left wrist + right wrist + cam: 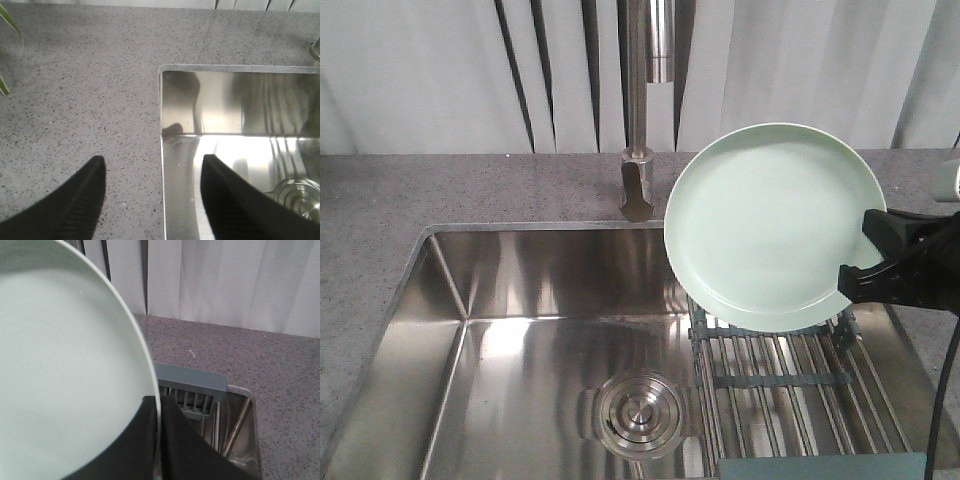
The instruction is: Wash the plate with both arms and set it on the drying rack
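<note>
The pale mint-green plate [770,225] hangs tilted nearly upright above the drying rack [780,380], which lies across the right part of the sink. My right gripper [865,258] is shut on the plate's right rim. In the right wrist view the plate [65,370] fills the left side, its edge pinched between the two black fingers [187,445], with the rack's grey end bar [192,380] behind. My left gripper [152,167] is open and holds nothing. It hovers over the sink's left edge [161,150], one finger above the counter and one above the basin.
A steel faucet [645,110] rises behind the sink, just left of the plate. The round drain [638,412] sits in the basin floor left of the rack. Speckled grey counter [380,220] surrounds the sink. Plant leaves [7,30] show at the far left.
</note>
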